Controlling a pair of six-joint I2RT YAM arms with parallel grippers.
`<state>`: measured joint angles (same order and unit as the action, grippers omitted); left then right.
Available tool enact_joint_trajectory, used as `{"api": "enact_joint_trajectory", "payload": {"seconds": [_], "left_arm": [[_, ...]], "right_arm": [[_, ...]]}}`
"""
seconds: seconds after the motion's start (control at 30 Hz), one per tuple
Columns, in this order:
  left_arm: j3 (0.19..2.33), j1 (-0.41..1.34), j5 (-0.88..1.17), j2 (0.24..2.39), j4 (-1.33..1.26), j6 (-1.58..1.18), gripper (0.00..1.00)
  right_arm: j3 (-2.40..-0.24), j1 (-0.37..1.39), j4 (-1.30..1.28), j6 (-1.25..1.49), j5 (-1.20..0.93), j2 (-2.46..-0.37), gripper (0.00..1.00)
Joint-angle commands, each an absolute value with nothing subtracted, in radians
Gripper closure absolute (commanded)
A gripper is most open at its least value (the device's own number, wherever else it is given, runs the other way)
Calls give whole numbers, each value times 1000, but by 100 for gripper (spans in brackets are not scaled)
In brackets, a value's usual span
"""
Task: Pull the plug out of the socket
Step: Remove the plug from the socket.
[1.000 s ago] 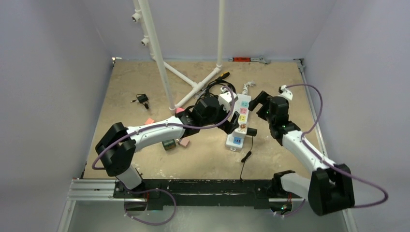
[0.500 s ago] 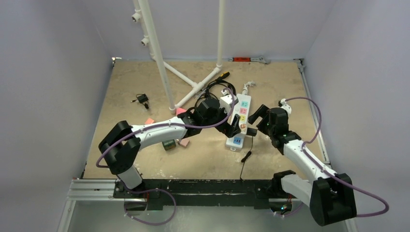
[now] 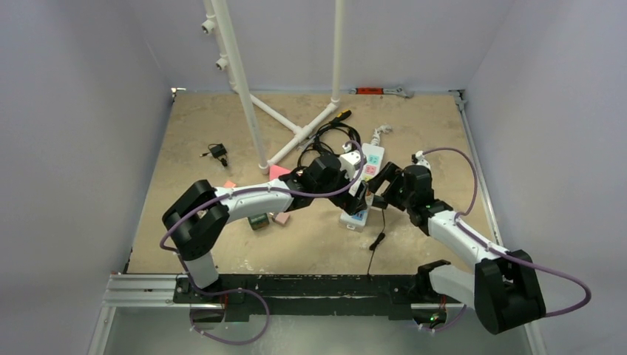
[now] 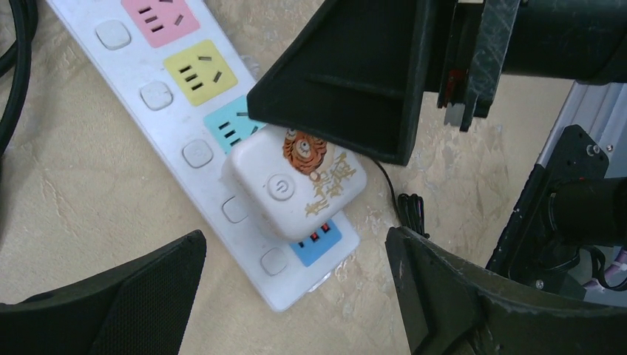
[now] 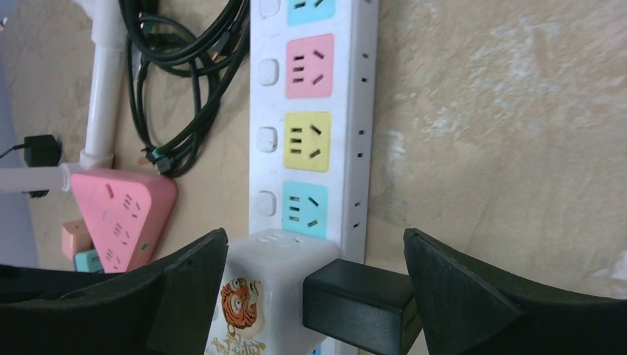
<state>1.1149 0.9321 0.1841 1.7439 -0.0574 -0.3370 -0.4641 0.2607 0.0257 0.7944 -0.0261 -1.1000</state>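
Observation:
A white power strip [image 4: 159,81] with coloured sockets lies on the tan table; it also shows in the right wrist view [image 5: 310,126] and from above [image 3: 373,157]. A white cube adapter [image 4: 296,181] with a tiger sticker sits in the strip near its blue end. A black plug [image 5: 362,303] is stuck in the cube's [image 5: 266,288] side. My right gripper [image 5: 314,296] is open, with one finger on either side of the cube and plug, touching neither. My left gripper [image 4: 296,296] is open just above the strip's end. From above, both grippers [image 3: 360,194] [image 3: 381,185] meet over the cube.
A pink triangular adapter [image 5: 122,214] and a coil of black cables [image 5: 185,74] lie left of the strip. The plug's thin black cable [image 3: 377,240] trails toward the front edge. A white pipe frame [image 3: 255,126] stands behind. A small can [image 3: 258,221] lies under the left arm.
My right gripper has come left and down onto the cube and plug. My left gripper has moved down toward the strip's near end. The strip's near end has shifted slightly left.

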Motion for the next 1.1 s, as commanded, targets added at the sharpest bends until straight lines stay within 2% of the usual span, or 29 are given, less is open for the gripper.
{"api": "enact_joint_trajectory", "payload": {"seconds": [0.0,0.13,0.27,0.63,0.93,1.07], "left_arm": [[1158,928,198,1763,-56,-324,8],[1167,917,183,1775,-39,-314,8],[1184,913,142,1785,-5,-277,8],[1242,913,144,1816,104,-210,22],[1267,914,141,1870,146,-223,16],[1288,921,120,1888,182,-215,19]], "right_arm": [[-490,335,103,859,-60,-1114,10],[-517,444,111,922,-6,-1126,10],[-513,473,118,955,39,-1117,10],[-539,464,-16,890,176,-1038,4],[-516,410,-10,865,163,-1042,2],[-514,392,-7,857,162,-1042,2]]}}
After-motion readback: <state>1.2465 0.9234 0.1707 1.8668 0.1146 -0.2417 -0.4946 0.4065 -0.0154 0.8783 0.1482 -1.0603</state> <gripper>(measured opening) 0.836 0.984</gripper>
